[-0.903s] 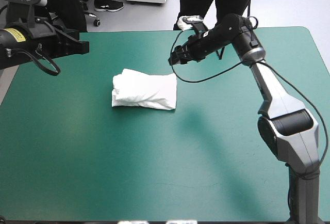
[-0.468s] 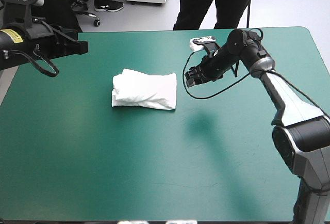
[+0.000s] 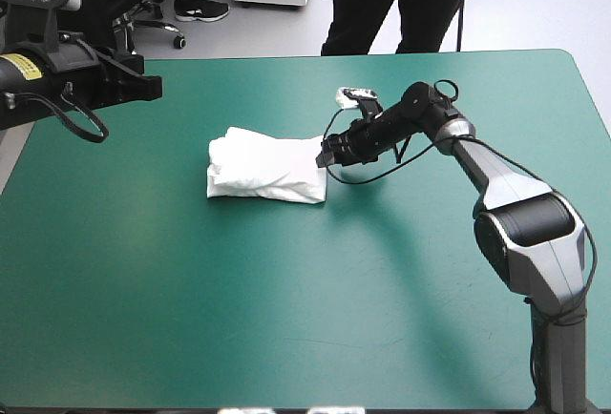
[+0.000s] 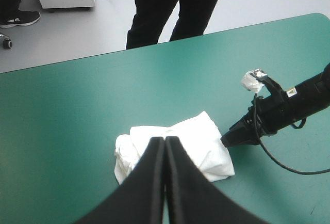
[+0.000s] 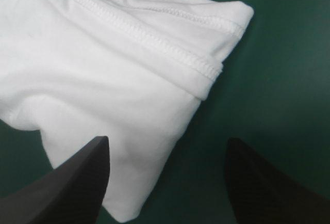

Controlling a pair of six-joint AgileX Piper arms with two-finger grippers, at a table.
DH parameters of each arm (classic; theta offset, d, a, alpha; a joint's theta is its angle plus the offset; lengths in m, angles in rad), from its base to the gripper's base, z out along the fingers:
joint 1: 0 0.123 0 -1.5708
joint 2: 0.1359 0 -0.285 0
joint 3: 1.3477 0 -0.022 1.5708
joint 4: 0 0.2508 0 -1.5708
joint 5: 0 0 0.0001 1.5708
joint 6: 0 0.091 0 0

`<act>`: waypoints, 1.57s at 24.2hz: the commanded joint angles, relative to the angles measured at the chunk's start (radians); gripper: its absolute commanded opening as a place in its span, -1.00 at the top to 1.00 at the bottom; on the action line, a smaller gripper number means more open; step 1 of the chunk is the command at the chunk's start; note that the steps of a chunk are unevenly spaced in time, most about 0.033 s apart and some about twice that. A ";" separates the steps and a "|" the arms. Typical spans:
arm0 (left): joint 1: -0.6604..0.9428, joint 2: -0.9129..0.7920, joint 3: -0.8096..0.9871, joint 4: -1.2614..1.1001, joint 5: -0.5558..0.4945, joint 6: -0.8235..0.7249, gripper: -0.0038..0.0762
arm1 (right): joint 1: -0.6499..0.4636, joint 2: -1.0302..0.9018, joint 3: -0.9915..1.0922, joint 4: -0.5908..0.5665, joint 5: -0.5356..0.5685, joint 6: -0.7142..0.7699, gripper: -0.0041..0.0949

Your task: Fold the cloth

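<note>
The white T-shirt [image 3: 267,166] lies as a folded bundle left of the table's middle. My right gripper [image 3: 326,158] is low at the bundle's right edge, fingers open. In the right wrist view the T-shirt [image 5: 103,69] fills the space ahead, and one hemmed corner reaches between the fingers of the right gripper [image 5: 167,140]. My left gripper [image 3: 156,88] hangs raised over the table's far left, shut and holding nothing. The left wrist view shows that gripper [image 4: 165,139] as one pointed arch above the T-shirt [image 4: 201,136], with the right gripper [image 4: 227,139] at the bundle's side.
The teal-green cover [image 3: 286,319] runs wide from the bundle to the near edge. Its far edge lies a short way beyond the bundle.
My right gripper came down from near the far edge and moved left to the T-shirt's right edge. The left arm and the bundle have stayed put.
</note>
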 commanded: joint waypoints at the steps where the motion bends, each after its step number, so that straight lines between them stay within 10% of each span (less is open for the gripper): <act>1: 0.001 -0.027 -0.025 -0.022 -0.014 -0.009 0.95 | -0.001 -0.030 -0.023 0.114 -0.023 -0.043 -0.31; 10: 0.001 -0.027 -0.025 -0.031 0.009 -0.016 0.95 | 0.040 0.019 -0.025 0.154 -0.028 -0.081 -0.21; 17: 0.001 -0.032 -0.025 -0.067 0.009 -0.016 0.95 | 0.058 0.047 -0.025 0.133 -0.038 -0.107 0.92; 25: 0.001 -0.032 -0.025 -0.071 0.027 -0.016 0.95 | 0.003 -0.006 -0.023 -0.274 -0.024 0.045 0.92; 31: 0.001 -0.028 -0.025 -0.071 0.030 -0.024 0.95 | -0.175 -0.097 -0.023 -0.585 0.253 0.083 0.92; 38: 0.001 0.008 -0.025 -0.084 0.022 -0.027 0.95 | -0.451 -0.407 0.270 -0.677 0.183 0.093 0.92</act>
